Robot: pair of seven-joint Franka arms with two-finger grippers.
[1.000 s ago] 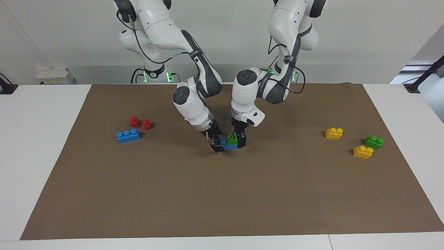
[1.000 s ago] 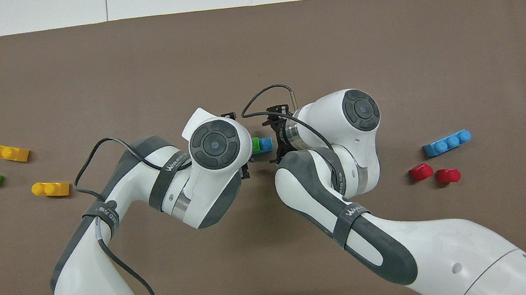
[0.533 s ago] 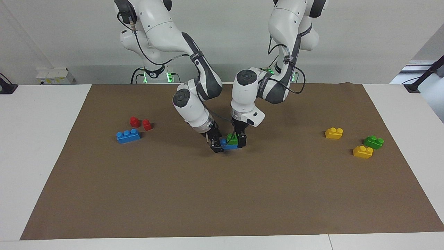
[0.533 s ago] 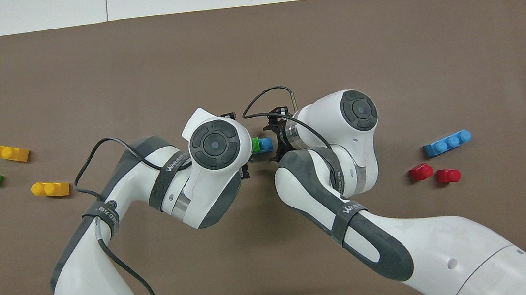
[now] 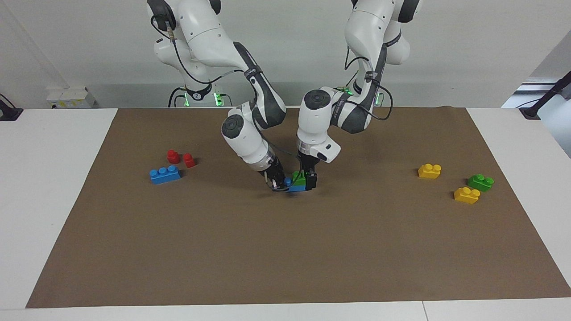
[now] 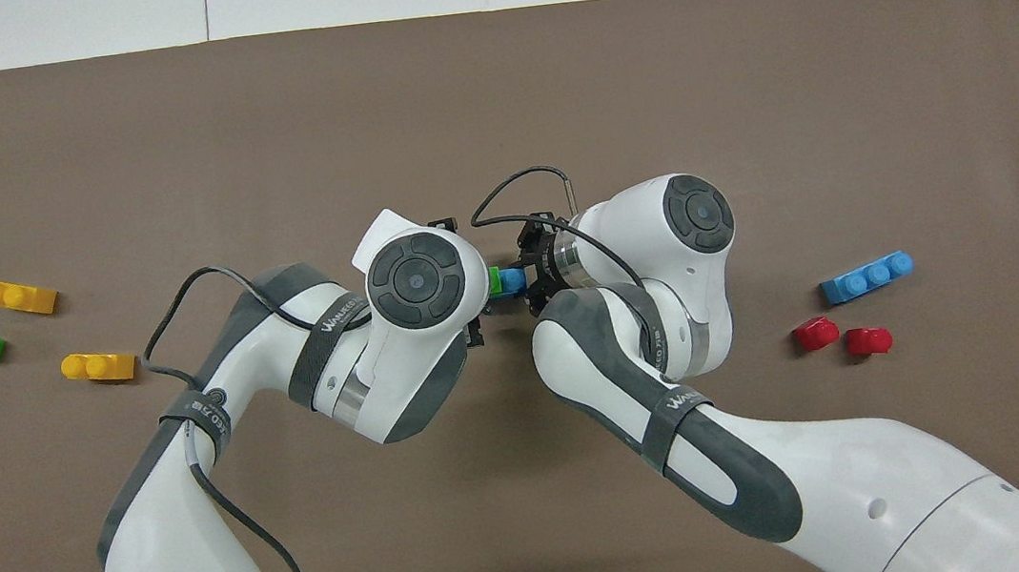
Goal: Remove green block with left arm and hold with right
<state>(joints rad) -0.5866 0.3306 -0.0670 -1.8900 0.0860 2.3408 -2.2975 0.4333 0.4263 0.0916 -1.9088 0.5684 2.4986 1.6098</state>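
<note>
- Facing view: I am watching the green block (image 5: 299,178) sitting on a blue brick (image 5: 295,186) mid-mat, between both wrists. I am holding the right gripper (image 5: 277,183) clamped on the blue brick's end toward the right arm. The left gripper (image 5: 308,178) is straddling the green block from above, fingers apart, not yet closed
- Overhead view: the stack's long axis is running between the two arms' ends of the table; only a sliver of green block (image 6: 495,281) and blue brick (image 6: 514,280) is showing between the wrists. I judge the left gripper, directly over the green block, needs only to close and lift
</note>
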